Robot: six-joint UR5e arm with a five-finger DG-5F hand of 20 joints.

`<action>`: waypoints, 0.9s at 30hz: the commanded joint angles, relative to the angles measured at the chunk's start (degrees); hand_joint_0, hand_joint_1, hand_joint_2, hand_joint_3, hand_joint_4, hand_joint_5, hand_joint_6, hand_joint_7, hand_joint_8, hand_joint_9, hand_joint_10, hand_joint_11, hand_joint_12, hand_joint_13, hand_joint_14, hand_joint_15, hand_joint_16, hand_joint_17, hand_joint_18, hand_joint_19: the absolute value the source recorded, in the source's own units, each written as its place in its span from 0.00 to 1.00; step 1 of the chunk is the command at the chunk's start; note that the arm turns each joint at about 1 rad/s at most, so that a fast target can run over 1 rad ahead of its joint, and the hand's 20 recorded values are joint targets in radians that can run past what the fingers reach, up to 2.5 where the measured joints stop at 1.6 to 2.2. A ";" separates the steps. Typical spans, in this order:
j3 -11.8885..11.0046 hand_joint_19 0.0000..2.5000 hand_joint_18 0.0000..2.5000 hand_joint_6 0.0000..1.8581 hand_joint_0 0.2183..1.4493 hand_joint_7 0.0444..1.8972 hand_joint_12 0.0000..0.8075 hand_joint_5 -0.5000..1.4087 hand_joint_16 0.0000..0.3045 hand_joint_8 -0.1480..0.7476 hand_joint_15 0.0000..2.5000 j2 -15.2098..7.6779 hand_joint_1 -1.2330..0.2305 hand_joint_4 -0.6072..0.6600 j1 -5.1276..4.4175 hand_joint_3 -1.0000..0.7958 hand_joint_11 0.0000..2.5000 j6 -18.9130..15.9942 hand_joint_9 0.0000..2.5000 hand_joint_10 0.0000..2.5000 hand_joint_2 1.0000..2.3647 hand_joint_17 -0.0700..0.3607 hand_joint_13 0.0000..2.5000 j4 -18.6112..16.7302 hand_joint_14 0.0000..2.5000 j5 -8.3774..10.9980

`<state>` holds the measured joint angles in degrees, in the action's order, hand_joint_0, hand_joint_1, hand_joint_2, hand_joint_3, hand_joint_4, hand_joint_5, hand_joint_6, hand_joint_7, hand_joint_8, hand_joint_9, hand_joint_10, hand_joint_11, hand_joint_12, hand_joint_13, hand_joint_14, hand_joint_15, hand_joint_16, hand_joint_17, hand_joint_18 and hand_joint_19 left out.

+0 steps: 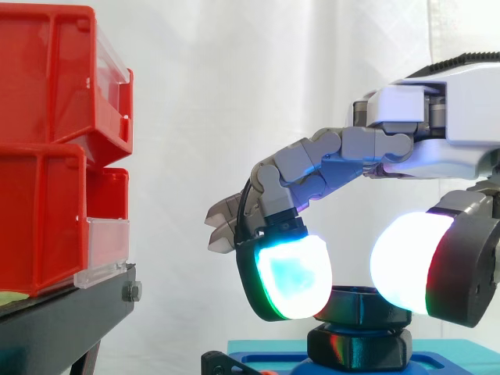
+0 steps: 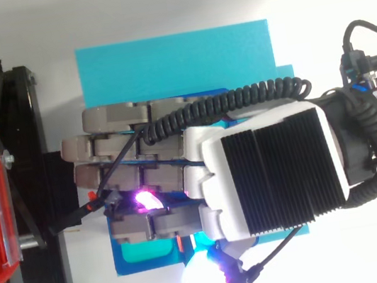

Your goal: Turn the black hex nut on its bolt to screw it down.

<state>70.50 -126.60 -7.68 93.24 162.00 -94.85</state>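
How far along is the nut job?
Done: the hand is over the blue base, its pads pinching the black hex nut from both sides. In hand: the turning grip. Left: screwing down. The nut sits just above a black hex piece; remaining travel unclear.

Robot hand (image 1: 328, 160) curled, glowing pads (image 1: 293, 277) pinching black hex nut (image 1: 363, 305); red bins (image 1: 47, 156) left.

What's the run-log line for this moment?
hand | curled, pads pinching black hex nut from both sides | nut above blue base | red bins at left
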 commanded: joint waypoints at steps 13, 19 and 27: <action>-0.01 0.10 0.11 0.29 0.20 0.73 0.42 0.23 0.18 0.45 0.00 0.04 0.63 0.62 2.23 0.28 0.00 1.86 0.23 0.00 0.00 0.46 0.15 0.07 0.00 -1.92; -0.01 0.10 0.11 0.29 0.19 0.73 0.43 0.23 0.19 0.46 0.00 -0.05 0.66 0.62 3.37 0.28 0.00 2.65 0.23 0.00 0.00 0.46 0.15 0.07 0.00 -3.06; -0.81 0.10 0.11 0.27 0.15 0.75 0.47 0.23 0.21 0.48 0.00 0.04 0.84 0.62 5.92 0.28 0.00 3.70 0.23 0.00 0.00 0.50 0.15 0.95 0.00 -7.10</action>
<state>70.09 -126.57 -2.48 96.86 162.83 -100.64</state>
